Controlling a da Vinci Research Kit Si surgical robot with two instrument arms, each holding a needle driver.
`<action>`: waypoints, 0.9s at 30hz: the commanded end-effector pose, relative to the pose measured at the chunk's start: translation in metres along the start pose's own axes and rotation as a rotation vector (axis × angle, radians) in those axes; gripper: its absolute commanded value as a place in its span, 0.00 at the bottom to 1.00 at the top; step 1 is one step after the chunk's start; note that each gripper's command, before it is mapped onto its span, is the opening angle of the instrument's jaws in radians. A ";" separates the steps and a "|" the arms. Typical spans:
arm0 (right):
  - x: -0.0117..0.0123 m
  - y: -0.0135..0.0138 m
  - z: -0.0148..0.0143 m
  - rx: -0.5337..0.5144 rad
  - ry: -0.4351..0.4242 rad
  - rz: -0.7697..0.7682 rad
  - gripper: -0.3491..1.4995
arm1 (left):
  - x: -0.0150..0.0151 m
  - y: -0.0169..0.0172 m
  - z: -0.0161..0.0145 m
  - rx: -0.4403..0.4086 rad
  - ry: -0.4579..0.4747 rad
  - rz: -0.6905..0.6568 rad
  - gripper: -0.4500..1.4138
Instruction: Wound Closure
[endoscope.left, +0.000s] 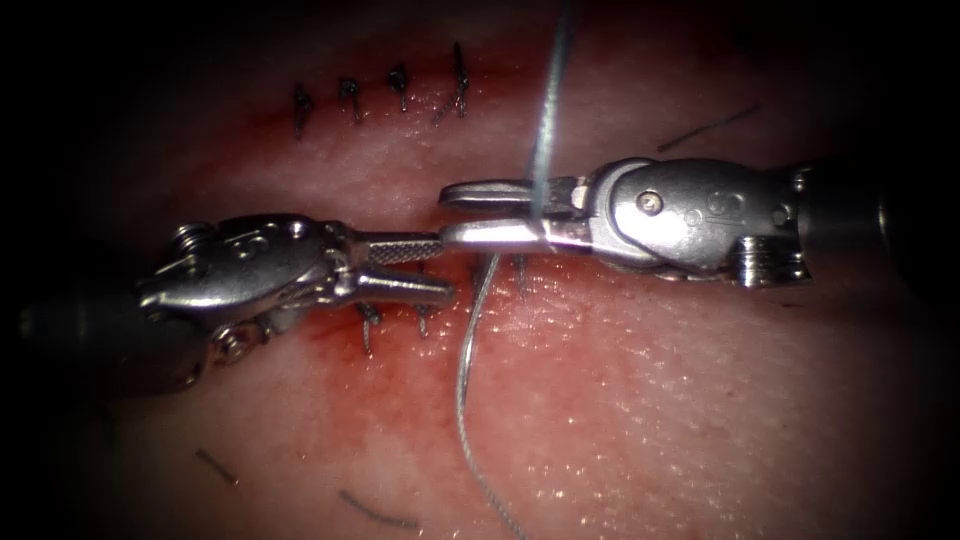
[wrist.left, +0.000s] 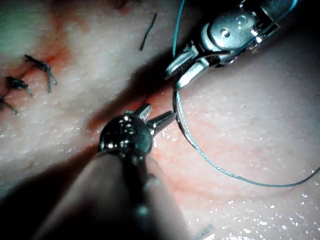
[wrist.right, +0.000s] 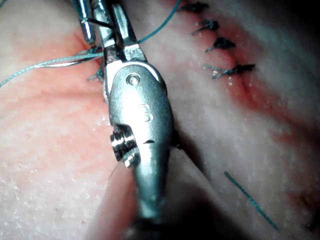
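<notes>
The thread is a pale blue-grey strand that drops from twelve o'clock in the endoscope view, passes between the parted jaws of the right tool near their hinge, then reappears beneath them and curves away toward six o'clock across the tissue. Whether those jaws grip it or merely straddle it cannot be told; they stand apart, upper and lower blades separated. The left wrist view adds what the endoscope hides: the thread sweeps in a wide loose loop over the wet tissue, lying slack toward three o'clock of the left tool. The right wrist view shows the strand running out toward nine o'clock from the right tool. The left tool has its jaws released, slightly spread, holding nothing, its tips just beside the right tool's lower jaw. A thin curved needle can be made out beside the thread, just below the right tool's jaws. A row of dark knotted stitches sits at eleven o'clock, more stitches lie just under the left tool, red fluid stains the surface, and cut ends of thread lie scattered near seven o'clock.
</notes>
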 end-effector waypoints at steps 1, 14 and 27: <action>-0.0003 -0.0002 0.0009 0.000 0.005 -0.038 0.00 | -0.0012 -0.0001 0.0014 -0.002 -0.003 -0.012 0.29; -0.0001 -0.0002 0.0009 -0.004 0.011 -0.079 0.00 | -0.0022 0.0010 0.0029 -0.084 -0.016 -0.060 0.64; -0.0001 -0.0006 0.0014 -0.009 0.015 -0.085 0.00 | -0.0019 -0.0001 0.0041 -0.075 -0.013 -0.070 0.04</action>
